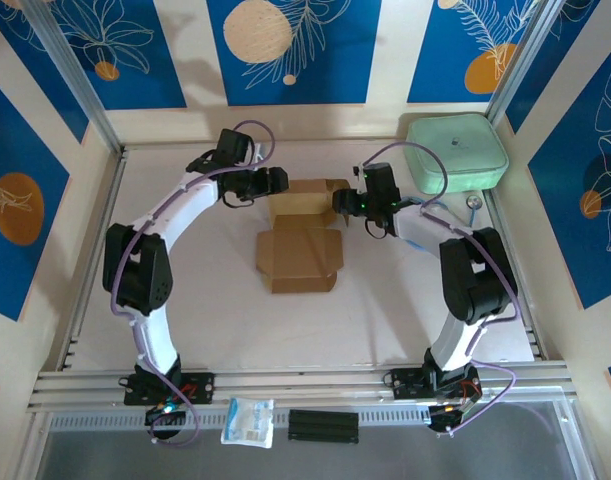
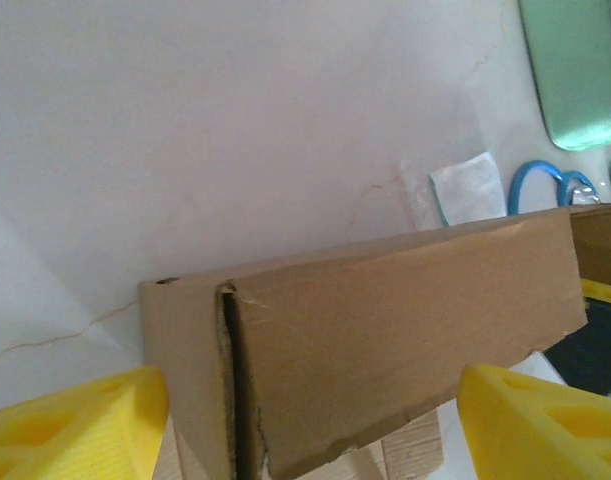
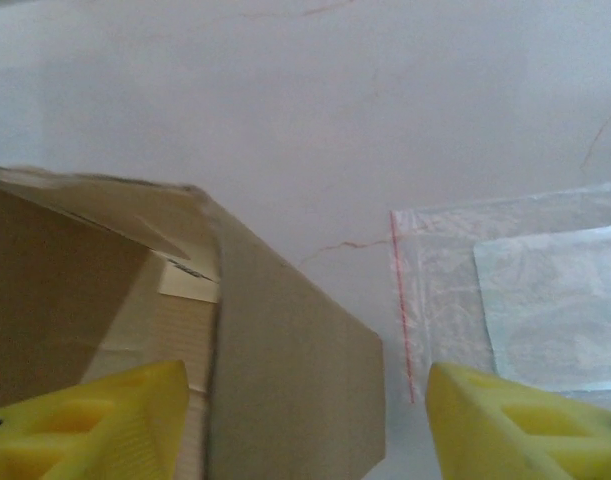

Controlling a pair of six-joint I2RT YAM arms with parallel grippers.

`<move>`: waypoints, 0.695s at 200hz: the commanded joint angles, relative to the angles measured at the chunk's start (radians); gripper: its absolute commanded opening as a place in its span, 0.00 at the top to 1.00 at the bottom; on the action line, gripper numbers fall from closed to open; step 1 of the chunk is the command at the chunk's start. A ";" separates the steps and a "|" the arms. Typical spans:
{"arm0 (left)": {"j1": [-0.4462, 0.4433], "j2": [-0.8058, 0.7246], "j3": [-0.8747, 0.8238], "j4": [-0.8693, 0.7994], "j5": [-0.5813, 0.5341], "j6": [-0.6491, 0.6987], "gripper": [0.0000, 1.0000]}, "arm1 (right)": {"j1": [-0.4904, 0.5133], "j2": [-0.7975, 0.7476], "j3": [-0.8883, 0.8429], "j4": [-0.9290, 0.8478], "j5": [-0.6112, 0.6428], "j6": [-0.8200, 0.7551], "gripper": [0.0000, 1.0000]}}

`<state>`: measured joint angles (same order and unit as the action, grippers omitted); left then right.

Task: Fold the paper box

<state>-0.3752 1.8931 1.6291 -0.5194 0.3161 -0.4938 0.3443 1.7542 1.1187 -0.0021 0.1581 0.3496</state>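
Plain brown kraft paper box (image 1: 301, 255), partly folded, centre of the top frame. Near half lies flat and open with low raised edges. Far half stands up as walls.

The paper box (image 1: 300, 255) sits about mid-desk (image 1: 185, 330) between the two arms, with its back wall standing up on the far side. The left end effector (image 1: 281, 183) is at that wall's left end and the right end effector (image 1: 339, 204) at its right end, and the cardboard runs between each one's fingers. Over in the far right corner there's a rounded case (image 1: 455, 152), a clear plastic bag (image 3: 515, 290) lies on the desk right of the box by the right arm, and on the near-edge rail between the arm bases a small packet (image 1: 248, 421) lies left of a flat ribbed strip (image 1: 323, 425).
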 commanded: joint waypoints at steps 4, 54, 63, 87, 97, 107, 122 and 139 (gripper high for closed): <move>0.005 0.018 -0.005 0.033 0.085 -0.026 0.27 | 0.034 0.030 0.017 0.006 0.098 0.014 0.45; 0.002 0.029 -0.037 0.063 0.107 -0.044 0.33 | 0.070 0.015 0.057 -0.049 0.133 0.125 0.76; 0.000 0.029 -0.045 0.073 0.113 -0.050 0.33 | 0.069 0.014 0.074 -0.084 0.149 0.167 0.76; -0.009 0.029 -0.055 0.091 0.119 -0.058 0.33 | 0.069 0.017 0.111 -0.138 0.127 0.225 0.74; -0.011 0.032 -0.054 0.088 0.117 -0.054 0.33 | 0.070 0.021 0.135 -0.168 0.121 0.233 0.73; -0.013 0.034 -0.052 0.086 0.114 -0.049 0.33 | 0.071 0.025 0.157 -0.202 0.119 0.247 0.73; -0.016 0.038 -0.051 0.083 0.107 -0.038 0.33 | 0.067 0.025 0.176 -0.229 0.093 0.274 0.73; -0.024 0.035 -0.052 0.076 0.081 -0.019 0.33 | 0.067 0.024 0.176 -0.226 0.053 0.303 0.73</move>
<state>-0.3779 1.9152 1.5864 -0.4446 0.3927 -0.5415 0.4057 1.7885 1.2640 -0.1951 0.2867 0.5770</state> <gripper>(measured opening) 0.669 0.272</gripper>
